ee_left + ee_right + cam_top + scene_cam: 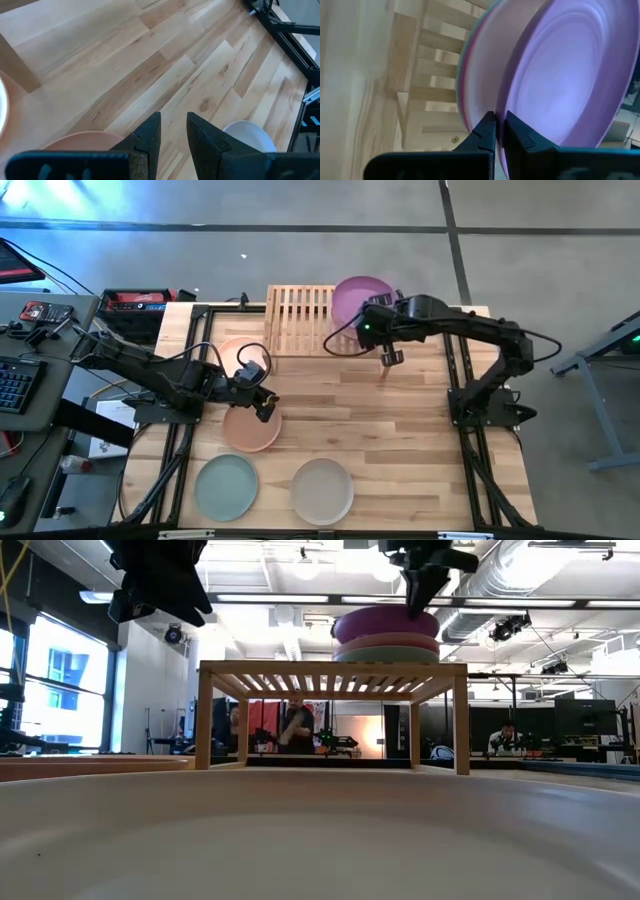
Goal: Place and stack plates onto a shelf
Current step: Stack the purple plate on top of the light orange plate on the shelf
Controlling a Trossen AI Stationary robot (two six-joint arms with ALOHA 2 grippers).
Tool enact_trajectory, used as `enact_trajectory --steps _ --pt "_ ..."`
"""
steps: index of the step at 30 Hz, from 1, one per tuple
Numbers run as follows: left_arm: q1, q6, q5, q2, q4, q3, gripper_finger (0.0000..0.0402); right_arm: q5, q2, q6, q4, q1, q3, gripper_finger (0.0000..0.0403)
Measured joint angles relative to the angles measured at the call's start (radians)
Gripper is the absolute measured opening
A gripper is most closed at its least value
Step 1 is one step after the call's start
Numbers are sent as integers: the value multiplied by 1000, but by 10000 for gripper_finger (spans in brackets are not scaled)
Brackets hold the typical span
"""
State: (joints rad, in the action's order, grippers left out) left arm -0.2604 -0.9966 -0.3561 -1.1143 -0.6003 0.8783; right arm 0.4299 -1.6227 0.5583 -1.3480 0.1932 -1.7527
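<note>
The right gripper (pixel 391 358), fingers nearly pressed together, is pinching the purple plate's (pixel 360 300) rim, seating it on the stack atop the shelf (pixel 298 320) at the table's far edge. The left gripper (pixel 262 402), slightly spread and empty, is hovering over the peach plate (pixel 250 430), holding still.

The high view looks straight down on the whole bench (pixel 400 430) and both arms. The low view sits at bench-top height, close behind a pale plate rim (pixel 320 830), facing level toward the shelf (pixel 333 675) and the room beyond. The left wrist view looks down past the left gripper (pixel 173 131) at nearby bench planks. The right wrist view looks past the right gripper (pixel 499 131), very near the purple plate (pixel 560 85). High, low and right wrist views share the shelf and stack.
</note>
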Motion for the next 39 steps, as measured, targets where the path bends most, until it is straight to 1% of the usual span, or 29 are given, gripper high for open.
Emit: enact_trajectory --steps 8,14,17,22,28,39 --pt "0 0 -5 0 0 0 81 -15 -26 -9 -5 -12 0 0" --pt "0 3 -7 0 -1 0 81 -17 -25 -26 -5 5 0 0" --pt "0 3 -7 0 -1 0 81 -48 -32 -26 -5 22 0 0" --pt "0 3 -8 0 -1 0 81 -40 -48 -19 -1 38 0 0" --pt "0 3 -7 0 0 0 81 -71 -66 -17 -21 51 0 0" --pt "0 2 -7 0 0 0 81 -65 -66 -8 -12 48 0 2"
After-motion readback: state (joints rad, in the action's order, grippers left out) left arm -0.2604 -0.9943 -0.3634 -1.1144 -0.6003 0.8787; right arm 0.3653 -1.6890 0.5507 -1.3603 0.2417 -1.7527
